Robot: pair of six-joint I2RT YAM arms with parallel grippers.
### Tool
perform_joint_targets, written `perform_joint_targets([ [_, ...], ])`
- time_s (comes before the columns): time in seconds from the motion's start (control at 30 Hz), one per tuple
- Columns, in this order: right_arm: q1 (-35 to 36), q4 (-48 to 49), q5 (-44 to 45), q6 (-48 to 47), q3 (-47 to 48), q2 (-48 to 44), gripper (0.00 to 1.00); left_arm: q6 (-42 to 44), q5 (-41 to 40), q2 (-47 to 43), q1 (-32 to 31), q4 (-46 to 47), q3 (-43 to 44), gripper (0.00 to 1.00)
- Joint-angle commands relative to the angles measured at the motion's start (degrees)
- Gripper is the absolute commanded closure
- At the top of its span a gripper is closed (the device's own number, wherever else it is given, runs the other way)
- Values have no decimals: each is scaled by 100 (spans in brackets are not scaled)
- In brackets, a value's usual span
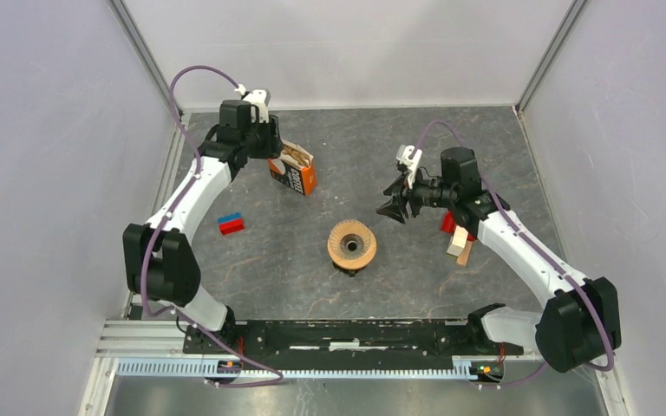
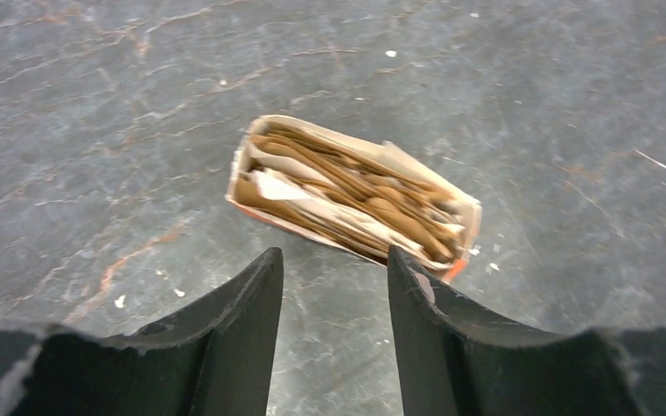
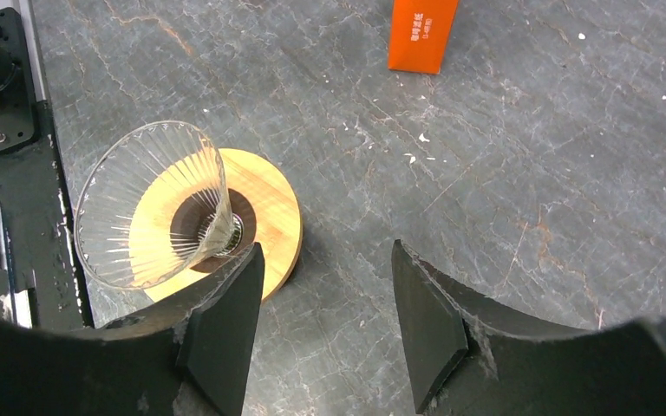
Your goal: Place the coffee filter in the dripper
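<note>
The dripper, a clear ribbed glass cone in a tan wooden ring, stands at the table's middle; the right wrist view shows it at lower left. An orange box of brown paper coffee filters stands open at the back left; the left wrist view looks down into it. My left gripper hovers just left of the box, open and empty. My right gripper is open and empty, above the table to the right of the dripper.
A red and blue block lies at the left. Red and wooden blocks lie under the right arm. The box's orange side shows at the top of the right wrist view. White walls enclose the grey table.
</note>
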Motion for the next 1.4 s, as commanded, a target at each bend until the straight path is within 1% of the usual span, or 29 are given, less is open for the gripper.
perform_joint_targets([
  [0.0, -95, 490, -252, 140, -129, -267, 38, -95, -322, 366, 178, 122, 367, 47],
  [0.17, -150, 545, -307, 195, -222, -306, 38, -217, -250, 736, 205, 113, 591, 47],
  [0.33, -173, 613, -334, 248, -321, -323, 38, -311, -174, 843, 222, 158, 648, 48],
  [0.6, -197, 669, -361, 309, -374, -314, 39, -349, -107, 1012, 249, 253, 700, 55],
  [0.9, -236, 692, -361, 324, -435, -347, 39, -393, -13, 1225, 249, 162, 851, 58],
  [1.07, -256, 737, -396, 362, -464, -328, 39, -400, -21, 1250, 267, 175, 866, 62],
  [1.2, -254, 769, -403, 388, -499, -330, 39, -428, 4, 1251, 284, 210, 854, 67],
  [1.37, -263, 804, -413, 413, -519, -304, 39, -459, 64, 1291, 302, 201, 905, 80],
])
